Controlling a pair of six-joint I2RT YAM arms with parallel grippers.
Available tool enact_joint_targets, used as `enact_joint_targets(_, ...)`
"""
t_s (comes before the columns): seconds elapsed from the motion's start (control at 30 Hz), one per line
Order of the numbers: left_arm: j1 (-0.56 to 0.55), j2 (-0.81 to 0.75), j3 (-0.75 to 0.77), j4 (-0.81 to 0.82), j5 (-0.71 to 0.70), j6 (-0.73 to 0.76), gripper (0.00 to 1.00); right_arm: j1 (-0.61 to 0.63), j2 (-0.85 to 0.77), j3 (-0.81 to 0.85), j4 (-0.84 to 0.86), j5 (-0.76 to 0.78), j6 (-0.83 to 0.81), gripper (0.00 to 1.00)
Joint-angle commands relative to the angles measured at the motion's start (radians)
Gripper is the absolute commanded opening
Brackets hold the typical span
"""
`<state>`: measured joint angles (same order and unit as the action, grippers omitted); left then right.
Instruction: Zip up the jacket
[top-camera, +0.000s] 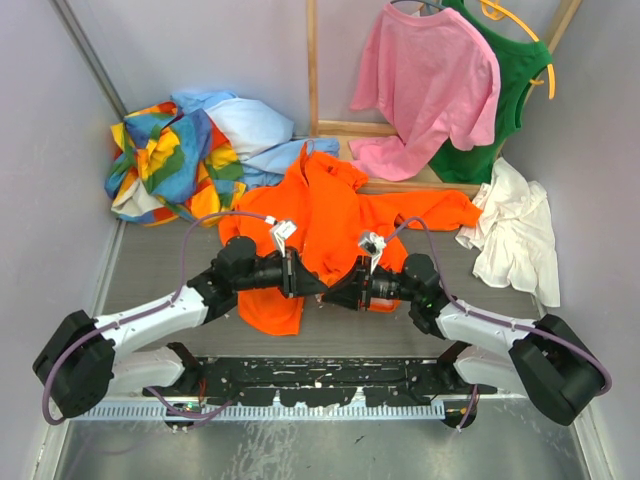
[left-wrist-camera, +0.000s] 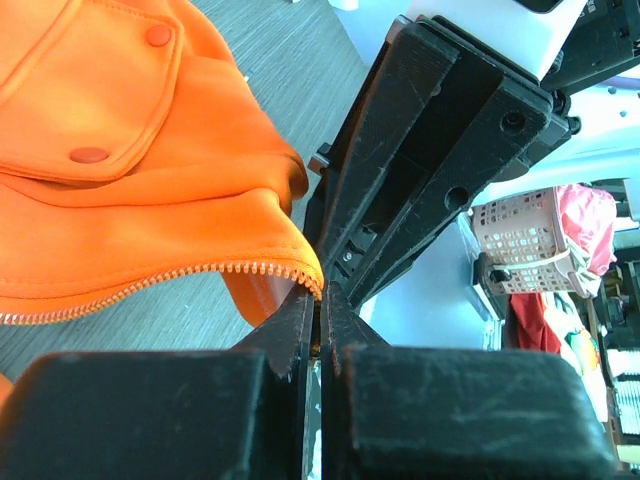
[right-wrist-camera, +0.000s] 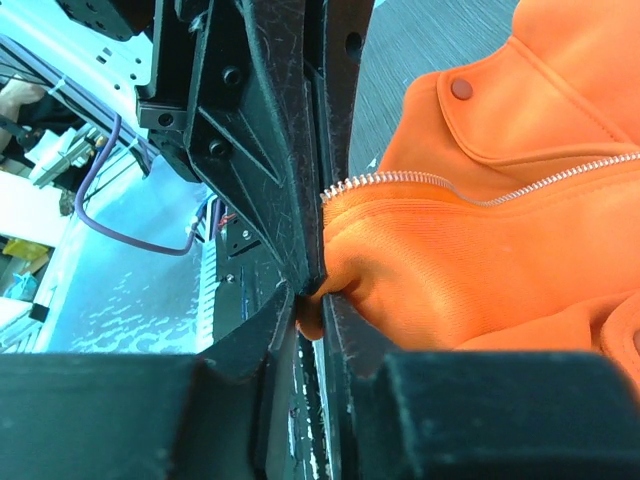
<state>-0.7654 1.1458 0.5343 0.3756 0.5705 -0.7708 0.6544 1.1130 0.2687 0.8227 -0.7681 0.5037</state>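
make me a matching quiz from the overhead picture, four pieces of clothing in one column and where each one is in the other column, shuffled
Things:
1. orange jacket
2. pink T-shirt
3. white cloth
4. multicoloured garment

Places:
A. heaped in the far left corner
B. up at the back, overlapping a green top
C. spread in the middle of the table
D. crumpled at the right side

Pairs: 1-C, 2-B, 3-D, 4-A
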Motion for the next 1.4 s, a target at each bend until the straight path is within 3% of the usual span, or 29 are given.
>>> enact_joint_targets(0.0,0.0,0.0,0.01,0.089,0.025,-0.004,0.0,-0.001,-0.004,0.007,0.103,-0.033,0.001,0.17)
enact_joint_targets(0.13,0.0,0.008,0.014,0.087,0.025,-0.004,0.05,-0.002,-0.011,0.005,0.104,-0.023,-0.004,0.03)
enact_joint_targets(0.23,0.0,-0.012,0.018,0.04,-0.001,0.006,0.11,-0.003,-0.023,-0.005,0.094,0.01,-0.021,0.01)
enact_joint_targets(0.33,0.001,-0.062,0.027,-0.054,-0.051,0.031,0.3,-0.009,-0.044,-0.017,0.063,0.045,-0.045,0.01)
enact_joint_targets(0.43,0.001,-0.128,0.068,-0.259,-0.138,0.067,0.5,-0.018,-0.077,-0.025,0.019,0.071,-0.077,0.01)
enact_joint_targets(0.6,-0.004,-0.21,0.148,-0.607,-0.22,0.092,0.58,-0.03,-0.138,-0.04,-0.089,0.118,-0.141,0.01)
enact_joint_targets(0.83,-0.02,-0.216,0.182,-0.876,-0.33,0.068,0.63,-0.032,-0.157,-0.057,-0.124,0.151,-0.161,0.01)
enact_joint_targets(0.97,-0.101,-0.139,0.269,-1.046,-0.476,0.074,0.65,-0.033,-0.188,-0.079,-0.151,0.163,-0.18,0.01)
enact_joint_targets(1.13,-0.227,0.016,0.356,-1.11,-0.65,0.051,0.65,-0.033,-0.213,-0.111,-0.136,0.201,-0.178,0.01)
enact_joint_targets(1.37,-0.302,0.278,0.481,-1.145,-0.797,0.038,0.61,-0.033,-0.238,-0.114,-0.178,0.252,-0.182,0.01)
